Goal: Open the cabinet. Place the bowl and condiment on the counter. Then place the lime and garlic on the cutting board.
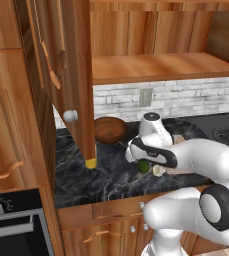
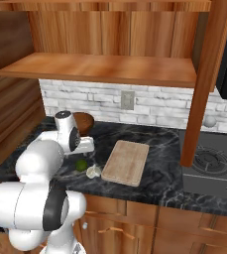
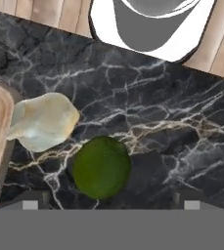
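Cabinet (image 2: 105, 44) first: it is the biggest thing here, made of warm brown wood, and it stands open, with its door (image 1: 68, 75) swung out over the left end of the worktop. The door has a small round grey knob (image 1: 70, 115). The shelf inside looks bare.

Below it is the worktop (image 1: 101, 170), dark stone with pale lines running through it like marble. Behind it is a wall of white bricks (image 2: 149, 106) with a grey wall socket (image 2: 128, 99).

The white robot arm (image 2: 38, 163) bends low over the worktop.

Next is the cutting board (image 2: 126, 161), a pale wooden board lying flat on the worktop. Nothing is on it.

The bowl (image 1: 109, 129) is round and brown and sits on the worktop near the brick wall, just behind the robot's hand.

The jaws (image 3: 108, 205) hang wide open just above the worktop and hold nothing.

The lime (image 3: 101, 167) is round and dark green. It sits on the worktop right under the jaws, between the two finger tips.

The garlic (image 3: 44, 121) is a lumpy cream-white bulb. It lies on the worktop just beside the lime, right by the edge of the cutting board.
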